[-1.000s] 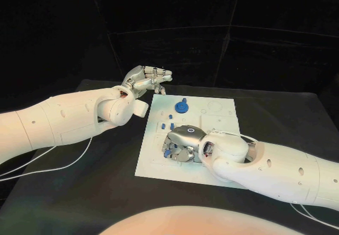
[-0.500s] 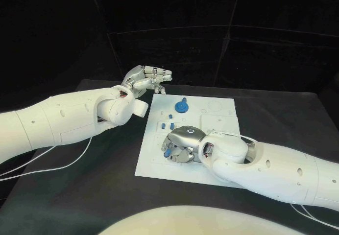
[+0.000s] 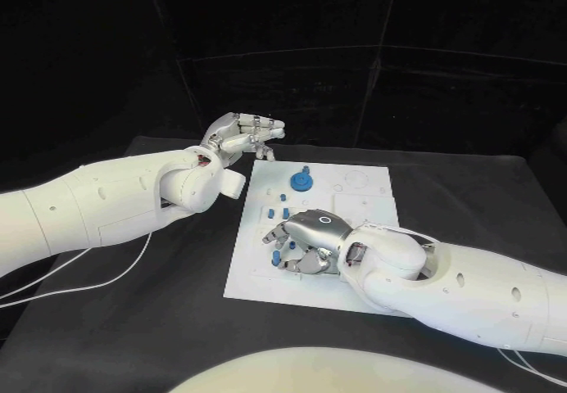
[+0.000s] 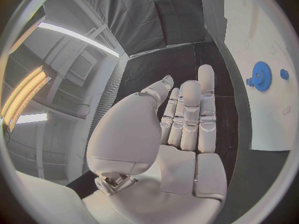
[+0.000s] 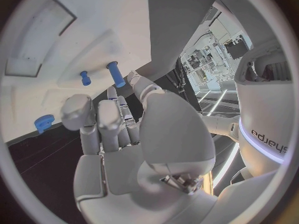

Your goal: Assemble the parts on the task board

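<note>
The right hand (image 3: 305, 243) hovers palm-down over the white task board (image 3: 360, 209), fingers spread, holding nothing, close to small blue pegs (image 3: 275, 214). A blue gear (image 3: 302, 178) sits near the far edge, beside the raised, half-curled, empty left hand (image 3: 242, 133)

The task board (image 3: 355, 214) lies flat in the middle of the black table before me, a white rectangular plate with shallow recesses and small holes across its face. Near its far edge a blue gear (image 3: 302, 178) sits on it, round and toothed, with a smaller blue knob (image 4: 284, 74) just beside it. Further toward me several small blue pegs (image 3: 275, 204) are set close together near the board's left side, and one more blue piece (image 3: 278, 256) shows lower down. In my right wrist view a long blue peg (image 5: 116, 74) and a short one (image 5: 84, 77) sit side by side on the board.
</note>
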